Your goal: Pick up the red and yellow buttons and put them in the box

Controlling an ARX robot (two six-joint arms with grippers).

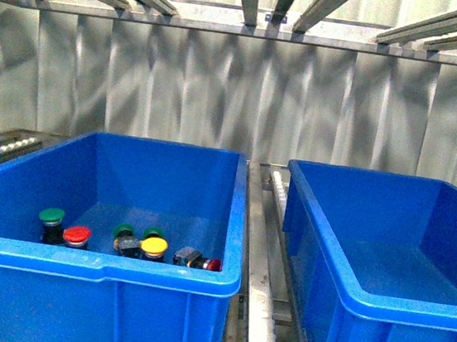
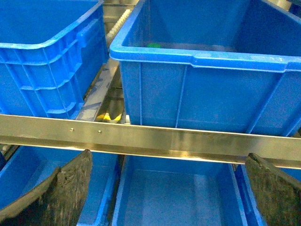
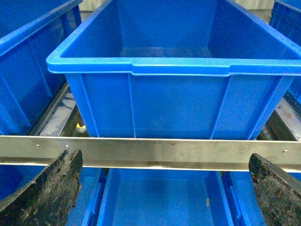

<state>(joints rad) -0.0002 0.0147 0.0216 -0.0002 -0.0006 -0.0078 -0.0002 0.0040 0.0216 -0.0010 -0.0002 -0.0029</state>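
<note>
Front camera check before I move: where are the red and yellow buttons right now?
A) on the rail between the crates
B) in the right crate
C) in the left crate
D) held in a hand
C: the red button and yellow button sit with green-capped ones on the floor of the left crate; none show in the right crate.
</note>
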